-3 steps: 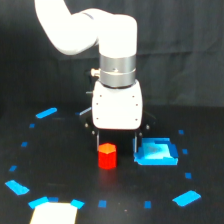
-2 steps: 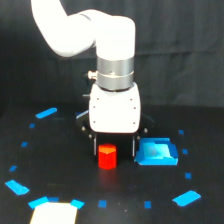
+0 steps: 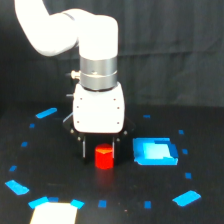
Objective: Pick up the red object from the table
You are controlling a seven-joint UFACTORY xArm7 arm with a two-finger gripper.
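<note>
Two dark fingers of the claw (image 3: 99,148) stand spread around the blocky red object (image 3: 104,157) on the matte black table (image 3: 60,175).

Gripper (image 3: 99,148) fingertips too dark to make out – red object (image 3: 104,157) top partly hidden – arm cropped above

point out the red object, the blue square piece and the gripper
red object (image 3: 104,159), exterior view, front red face
blue square piece (image 3: 155,152), exterior view, its middle
gripper (image 3: 100,149), exterior view, midway between fingertips
</note>
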